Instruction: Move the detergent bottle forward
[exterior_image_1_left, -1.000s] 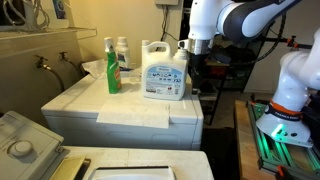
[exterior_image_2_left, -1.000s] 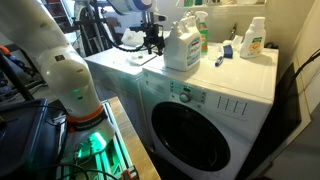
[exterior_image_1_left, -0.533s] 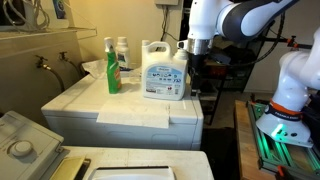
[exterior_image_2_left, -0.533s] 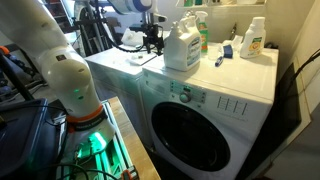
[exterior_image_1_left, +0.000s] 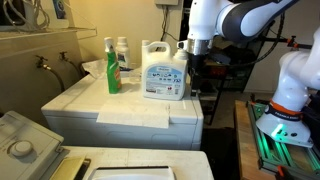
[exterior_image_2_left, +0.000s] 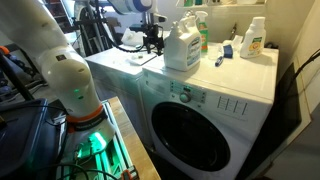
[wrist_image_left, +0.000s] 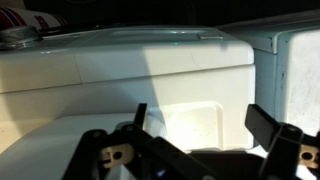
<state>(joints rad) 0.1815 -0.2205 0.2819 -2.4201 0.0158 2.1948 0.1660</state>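
The detergent bottle (exterior_image_1_left: 165, 74) is a wide white jug with a handle, white cap and blue-and-white label. It stands upright on the white machine top (exterior_image_1_left: 120, 108) and shows in both exterior views (exterior_image_2_left: 183, 48). My gripper (exterior_image_2_left: 152, 43) hangs just beside the jug, at its cap side, a little above the machine top; in an exterior view (exterior_image_1_left: 192, 62) it is partly hidden behind the jug. In the wrist view the two fingers (wrist_image_left: 200, 118) are spread apart with only white machine surface between them. The jug is at the lower left of the wrist view.
A slim green spray bottle (exterior_image_1_left: 112, 66) and a small white bottle (exterior_image_1_left: 122, 52) stand next to the jug. The small white bottle, with a green label (exterior_image_2_left: 254, 38), and a small blue-and-white item (exterior_image_2_left: 224, 55) sit on the far machine top. Water taps are on the wall beside the machines.
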